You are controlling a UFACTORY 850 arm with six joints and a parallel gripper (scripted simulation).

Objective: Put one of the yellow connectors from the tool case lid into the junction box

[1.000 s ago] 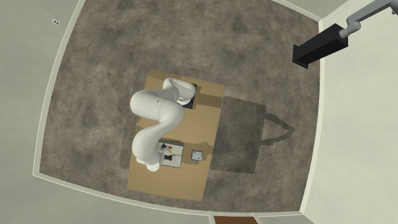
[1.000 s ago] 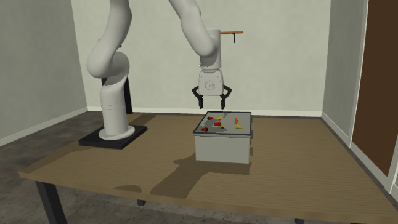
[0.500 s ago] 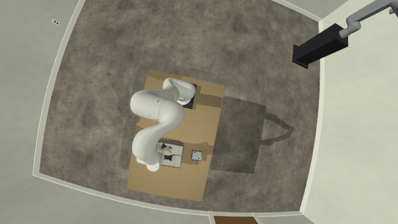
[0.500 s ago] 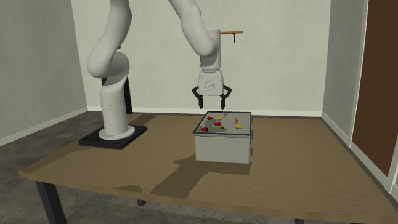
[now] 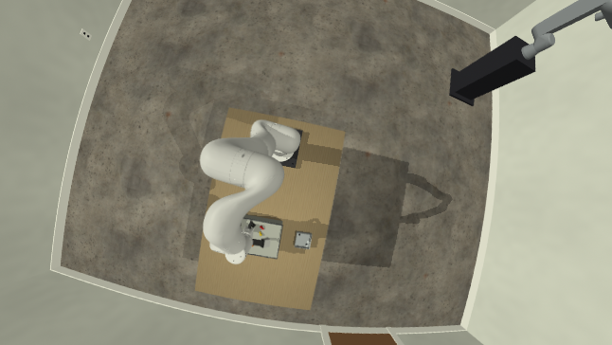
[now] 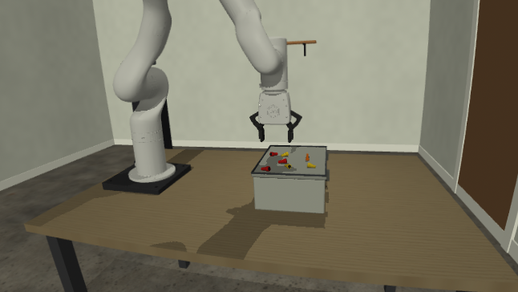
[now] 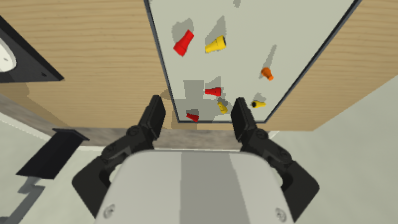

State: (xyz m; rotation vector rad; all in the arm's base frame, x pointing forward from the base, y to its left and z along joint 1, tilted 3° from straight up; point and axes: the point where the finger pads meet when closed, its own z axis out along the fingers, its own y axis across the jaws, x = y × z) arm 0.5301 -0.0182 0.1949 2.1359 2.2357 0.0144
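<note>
The grey tool case (image 6: 289, 180) (image 7: 250, 55) stands on the table, and its lid carries several loose connectors. Three are yellow: one next to a red one (image 7: 215, 45), one near the lid's edge (image 7: 222, 106) and one to its right (image 7: 258, 104). In the side view the yellow ones lie at the back (image 6: 285, 154), in the middle (image 6: 288, 165) and on the right (image 6: 311, 165). My gripper (image 6: 276, 138) is open and empty, and hangs above the lid's back left part. The steel junction box (image 5: 302, 240) sits beside the case in the overhead view; the case hides it in the side view.
Three red connectors (image 7: 183, 42) (image 7: 213, 91) (image 7: 192, 116) and an orange one (image 7: 267, 74) lie among the yellow ones. The arm's black base plate (image 6: 146, 180) is on the table's left in the side view.
</note>
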